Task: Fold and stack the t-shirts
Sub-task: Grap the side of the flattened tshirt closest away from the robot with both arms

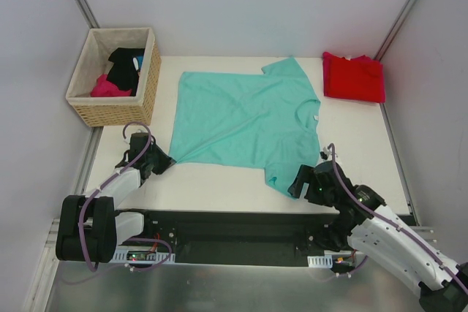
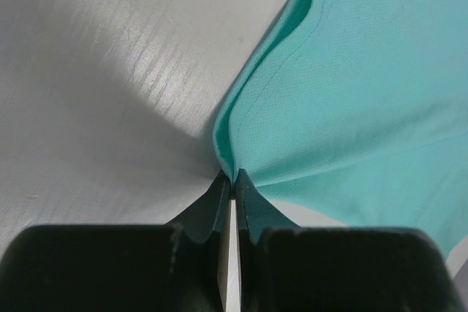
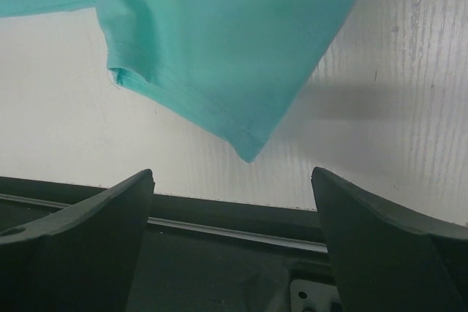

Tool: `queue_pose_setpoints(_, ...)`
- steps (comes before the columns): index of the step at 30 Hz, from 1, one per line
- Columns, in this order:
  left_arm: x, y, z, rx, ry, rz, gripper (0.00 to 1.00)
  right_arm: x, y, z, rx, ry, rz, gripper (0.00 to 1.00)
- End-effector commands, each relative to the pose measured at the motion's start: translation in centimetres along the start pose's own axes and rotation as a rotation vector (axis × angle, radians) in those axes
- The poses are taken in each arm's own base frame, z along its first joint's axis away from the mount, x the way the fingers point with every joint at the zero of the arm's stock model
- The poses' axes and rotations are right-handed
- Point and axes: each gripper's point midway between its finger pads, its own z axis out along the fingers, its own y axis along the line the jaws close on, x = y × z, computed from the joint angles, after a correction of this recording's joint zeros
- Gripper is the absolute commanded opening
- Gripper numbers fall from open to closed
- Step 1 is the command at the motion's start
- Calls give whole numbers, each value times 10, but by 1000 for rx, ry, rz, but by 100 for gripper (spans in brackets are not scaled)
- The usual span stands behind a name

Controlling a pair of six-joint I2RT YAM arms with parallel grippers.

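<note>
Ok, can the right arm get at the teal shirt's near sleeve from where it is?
Probably yes. The right pincer stands open just short of the sleeve of the teal shirt, which lies on the table with nothing between them. The left pincer grips another corner, well clear.

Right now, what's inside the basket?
Inside the wicker basket lie a black garment and a pink garment. Whatever sits beneath them is covered, so I cannot tell.

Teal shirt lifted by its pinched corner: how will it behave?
Probably floppy: the teal shirt bunches into creases where the left hand pinches its corner. Likely light, lying thin and flat. It should drape and drag rather than lift whole.
</note>
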Motion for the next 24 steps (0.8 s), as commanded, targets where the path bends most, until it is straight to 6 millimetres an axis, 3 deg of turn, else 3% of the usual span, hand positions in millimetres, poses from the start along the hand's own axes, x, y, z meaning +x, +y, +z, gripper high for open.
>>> queue_pose_setpoints(1,1,7,-3,-33,15,24,0,6,1,6,-5,9,69,93)
queue_pose_setpoints(7,1,7,-3,-29,16,33,0,15,-10,14,29,20,72,85)
queue_pose_setpoints(17,2,7,-2,-34,23,34,0,15,-8,31,48,28,70,62)
queue_pose_setpoints(24,3,9,-2,-35,24,37,0,12,-11,41,76,16,65,55)
